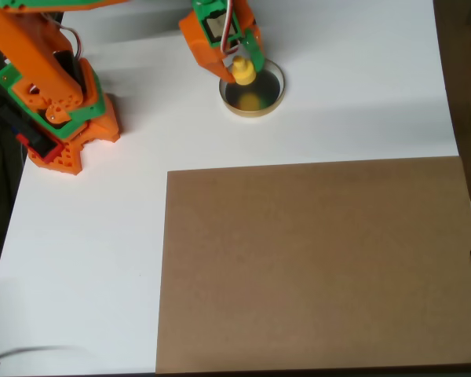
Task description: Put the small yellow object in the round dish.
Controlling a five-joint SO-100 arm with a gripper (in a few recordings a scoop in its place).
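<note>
Overhead view: orange-and-green claw closed on the small yellow piece, holding it over the middle of the round dish. Yellow reflection shows in the dish's dark glossy inside. Dish sits on white surface, above 1 large brown board. Arm base at left.

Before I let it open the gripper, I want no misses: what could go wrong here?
The yellow piece sits in the gripper over the dish, roughly over its middle. Released here, it might strike the rim or roll out onto the white table. It is held low over the dish, but a bounce is possible.
</note>
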